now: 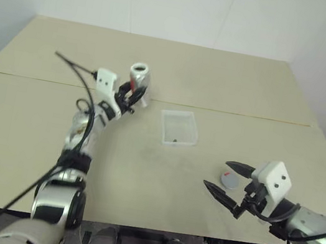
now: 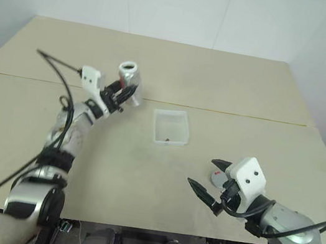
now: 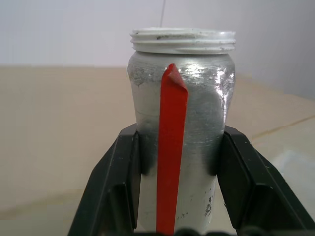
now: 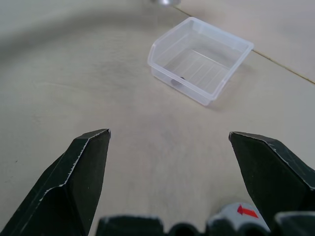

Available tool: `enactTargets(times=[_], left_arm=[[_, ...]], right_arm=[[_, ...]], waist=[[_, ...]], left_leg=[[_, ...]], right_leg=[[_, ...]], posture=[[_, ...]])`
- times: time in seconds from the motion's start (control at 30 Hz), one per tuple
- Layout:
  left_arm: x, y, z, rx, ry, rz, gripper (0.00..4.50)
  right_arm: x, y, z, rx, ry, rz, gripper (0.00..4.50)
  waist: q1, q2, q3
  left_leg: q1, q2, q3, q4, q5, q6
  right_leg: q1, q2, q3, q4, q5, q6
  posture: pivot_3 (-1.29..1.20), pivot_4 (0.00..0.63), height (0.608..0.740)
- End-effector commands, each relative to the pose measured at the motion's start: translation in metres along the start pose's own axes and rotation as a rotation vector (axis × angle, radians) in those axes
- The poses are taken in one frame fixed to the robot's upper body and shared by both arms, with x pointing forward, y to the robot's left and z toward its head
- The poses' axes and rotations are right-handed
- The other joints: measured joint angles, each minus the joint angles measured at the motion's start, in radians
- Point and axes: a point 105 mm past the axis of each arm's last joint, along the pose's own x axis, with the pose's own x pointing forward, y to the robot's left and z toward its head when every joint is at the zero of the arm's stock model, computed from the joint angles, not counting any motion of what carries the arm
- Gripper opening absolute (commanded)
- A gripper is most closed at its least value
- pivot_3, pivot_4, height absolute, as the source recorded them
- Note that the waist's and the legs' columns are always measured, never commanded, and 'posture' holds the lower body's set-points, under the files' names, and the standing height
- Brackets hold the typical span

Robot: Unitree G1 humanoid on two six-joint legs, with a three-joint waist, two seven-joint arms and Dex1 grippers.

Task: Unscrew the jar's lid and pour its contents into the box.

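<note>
The left gripper (image 1: 133, 95) has its jaws closed on the body of the jar (image 1: 139, 78), held above the counter (image 1: 35, 131) to the left of the box (image 1: 179, 128). The jar stands roughly upright, long axis vertical, its open mouth upward. The right gripper (image 1: 227, 179) hovers with jaws spread wide and empty over the lid (image 1: 229, 180), which lies flat on the counter. A dark speck (image 1: 175, 140) lies in the box.

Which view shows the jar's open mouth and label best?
The left wrist view: the jar stands close between the left hand's fingers, its threaded rim bare and the red label strip plain. The two eye views show it small, held above the table beside the box. The right wrist view catches just an edge.
</note>
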Motion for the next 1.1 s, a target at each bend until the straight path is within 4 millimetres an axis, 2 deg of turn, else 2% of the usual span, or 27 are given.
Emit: enactTargets(times=[0.03,0.27,0.43,0.7,0.83,1.1], left_arm=[[-0.014,-0.018,0.023,0.021,-0.075,0.017,1.84],[-0.043,-0.013,0.005,0.051,-0.058,0.105,1.84],[-0.043,-0.01,-0.003,0.054,-0.076,0.114,1.84],[-0.046,-0.009,-0.036,0.085,-0.003,0.107,1.84],[-0.047,-0.008,-0.042,0.06,0.013,0.106,1.84],[-0.052,-0.005,-0.04,0.101,0.011,0.124,4.43]], right_arm=[[0.001,0.001,0.005,-0.044,-0.015,0.017,4.48],[0.006,0.001,0.005,-0.045,-0.02,0.029,4.48],[0.006,0.001,0.005,-0.049,-0.017,0.024,4.48],[0.003,0.002,0.004,-0.05,-0.01,0.006,4.48],[0.003,0.003,0.004,-0.051,-0.009,0.004,4.48],[0.005,0.003,0.004,-0.054,-0.007,0.006,4.5]], waist=[[0.009,0.0,0.0],[0.009,0.0,-0.001],[0.009,0.001,-0.001],[0.008,0.001,-0.001],[0.008,0.003,-0.004],[0.008,0.004,-0.005]], left_leg=[[0.001,0.0,0.0,0.0,0.0,0.0],[0.01,-0.001,0.001,-0.001,-0.001,0.002],[0.015,-0.001,0.0,-0.003,-0.002,0.002],[0.015,-0.001,0.001,-0.003,-0.002,0.003],[0.015,-0.001,0.001,-0.003,-0.002,0.003],[0.015,-0.001,0.001,-0.003,-0.002,0.003]], right_leg=[[0.001,0.0,0.0,0.0,0.0,0.0],[0.009,0.0,0.001,-0.006,0.0,0.0],[0.016,0.0,0.0,-0.012,0.0,0.0],[0.016,0.0,0.0,-0.014,0.0,0.0],[0.017,0.0,0.0,-0.013,0.0,0.0],[0.016,0.0,0.0,-0.014,0.0,0.0]], posture=[[0.0,0.15,0.74],[0.0,0.15,0.74],[0.0,0.15,0.74],[0.0,0.15,0.74],[0.0,0.15,0.74],[0.0,0.15,0.74]])
